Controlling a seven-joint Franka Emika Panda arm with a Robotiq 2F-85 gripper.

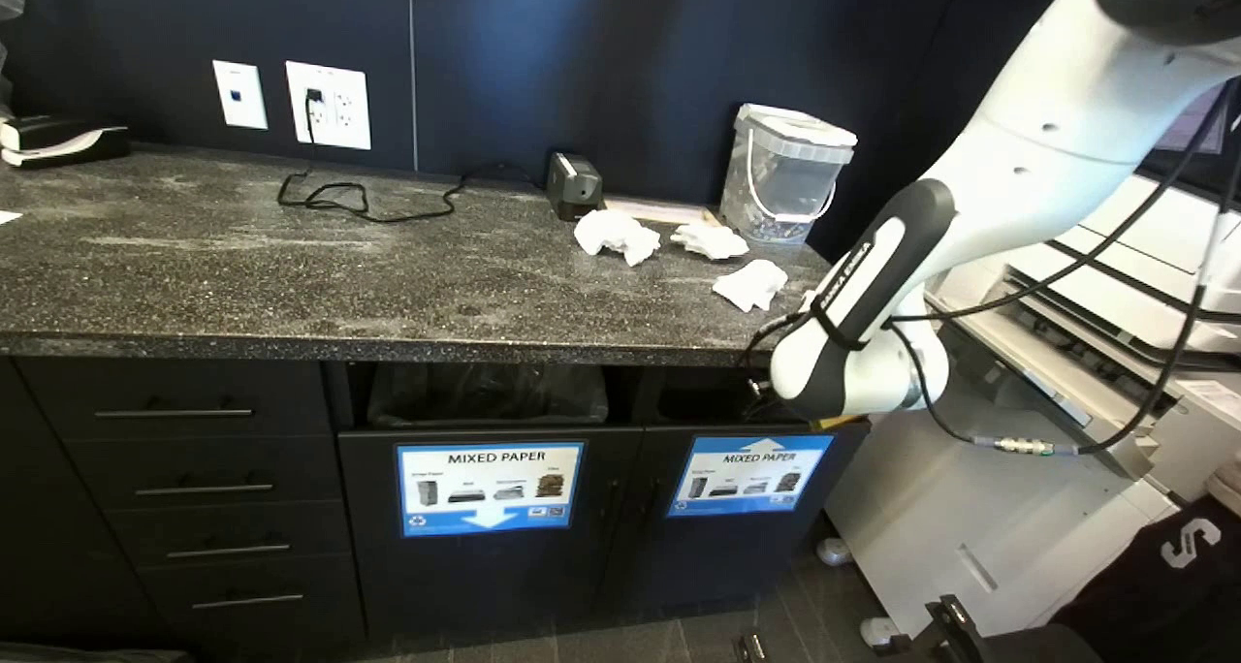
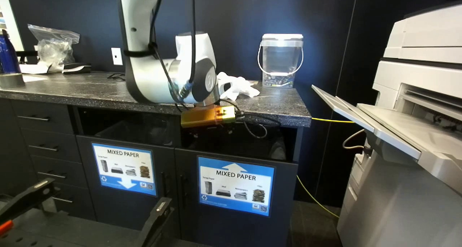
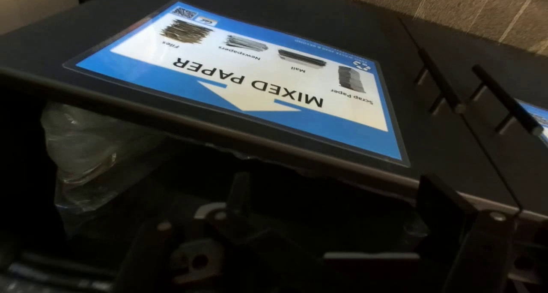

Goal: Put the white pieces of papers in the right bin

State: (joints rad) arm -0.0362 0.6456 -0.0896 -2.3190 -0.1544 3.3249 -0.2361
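A cool, pale glow streaks the smooth dark-blue wall [image 1: 557, 43], and the crumpled white paper pieces [image 1: 613, 229] look bleached; in the dim wrist view I barely make out the black two-fingered gripper [image 3: 340, 194].

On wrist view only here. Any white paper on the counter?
Observer: Yes, at least three crumpled white pieces of paper lie on the counter, seen in an exterior view.
Operator: Which end am I looking at?
Observer: The right bin, the one nearer the printer in both exterior views.
Operator: What's cut off at my right edge?
Observer: A second sign, its arrow pointing down.
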